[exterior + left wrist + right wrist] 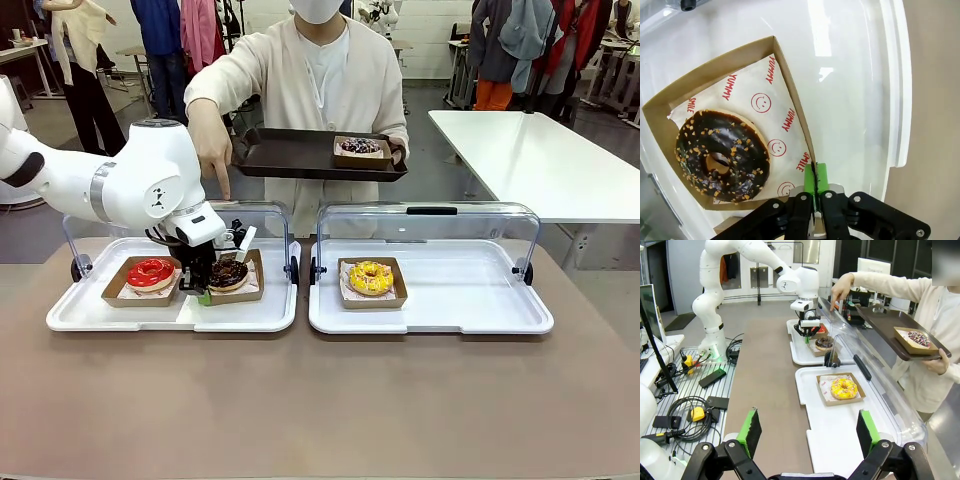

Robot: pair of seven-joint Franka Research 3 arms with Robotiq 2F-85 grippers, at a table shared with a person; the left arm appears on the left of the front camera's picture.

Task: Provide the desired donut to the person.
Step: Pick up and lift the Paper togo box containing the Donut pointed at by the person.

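Read "YUMMY" and "SMILE" on the liner. Your left hand clamps the cardboard box wall; your right hand is released.

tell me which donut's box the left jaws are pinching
The nut-topped chocolate donut, beside the red donut in the left tray; the jaws are shut on its box wall. The yellow donut sits untouched.

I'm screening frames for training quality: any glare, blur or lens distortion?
Left wrist view: glare patches on the white tray, chocolate donut and its box sharp. Front view: even light, faint reflections in the clear lid. Right wrist view: wide-angle stretch toward the edges, yellow donut sharp.
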